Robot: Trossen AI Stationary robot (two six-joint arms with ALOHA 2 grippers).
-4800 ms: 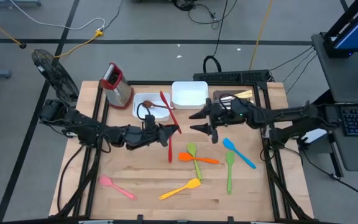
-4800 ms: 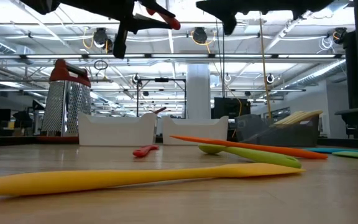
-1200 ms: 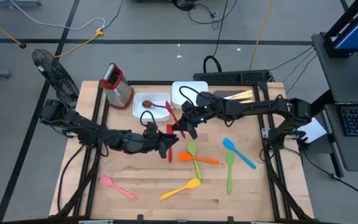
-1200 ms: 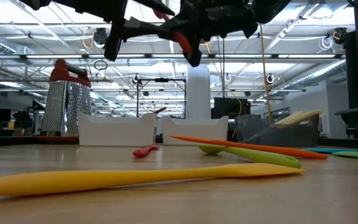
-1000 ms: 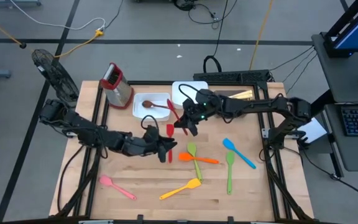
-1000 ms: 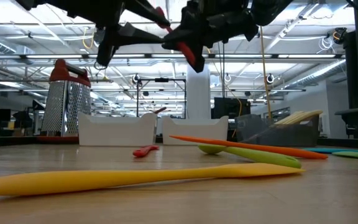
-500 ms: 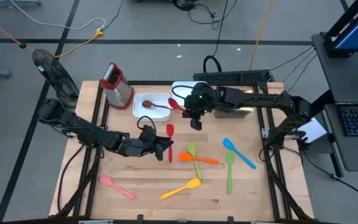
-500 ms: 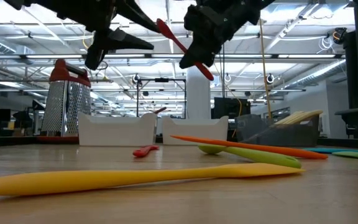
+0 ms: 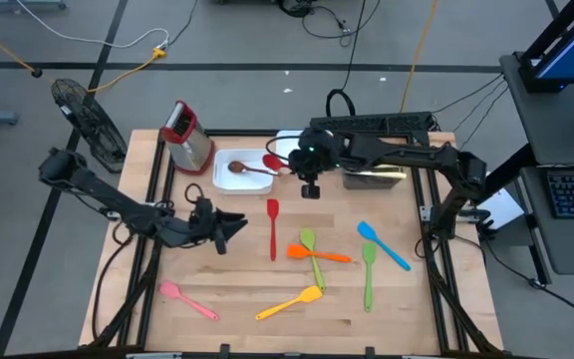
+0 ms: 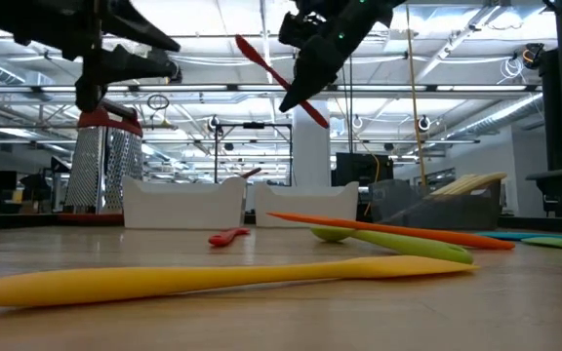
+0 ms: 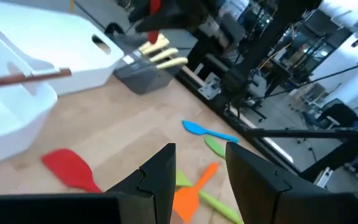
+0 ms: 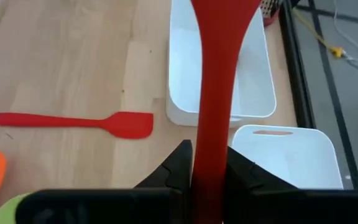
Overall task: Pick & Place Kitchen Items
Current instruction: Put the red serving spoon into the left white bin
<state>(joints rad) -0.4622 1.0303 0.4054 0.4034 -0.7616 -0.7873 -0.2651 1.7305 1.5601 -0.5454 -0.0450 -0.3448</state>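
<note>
While left gripper (image 9: 229, 227) retreated toward frame left, jaws apart, empty, right gripper (image 9: 309, 189) carried red utensil (image 12: 218, 74) clamped, up-centre over white trays (image 9: 249, 181). Handover done; drop looks next.

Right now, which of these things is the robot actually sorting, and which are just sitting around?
Part of the job: red spoon held by the right end effector; red spatula; orange spatula; blue spatula; pink spatula; yellow spatula; brown spoon.

Just lying about: grater; fan.
</note>
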